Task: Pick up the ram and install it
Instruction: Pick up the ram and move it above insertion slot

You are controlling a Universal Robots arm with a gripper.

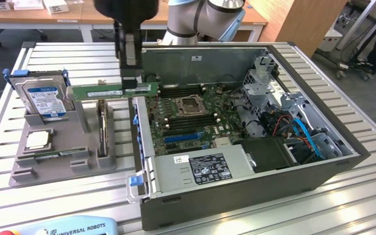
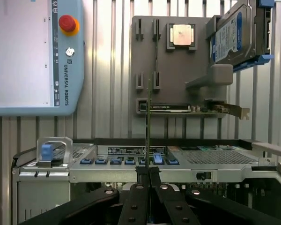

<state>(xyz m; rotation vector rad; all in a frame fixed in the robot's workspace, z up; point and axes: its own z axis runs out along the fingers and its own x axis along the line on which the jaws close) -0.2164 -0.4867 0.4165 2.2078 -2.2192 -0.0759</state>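
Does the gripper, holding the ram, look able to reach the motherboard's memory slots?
Probably yes: the gripper holds the ram at the open case's edge, and nothing covers the memory slots beside the CPU socket.

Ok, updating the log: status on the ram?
Gripper shut on thin green ram stick. Stick airborne, level, between grey parts tray and open computer case. Nothing touching it.
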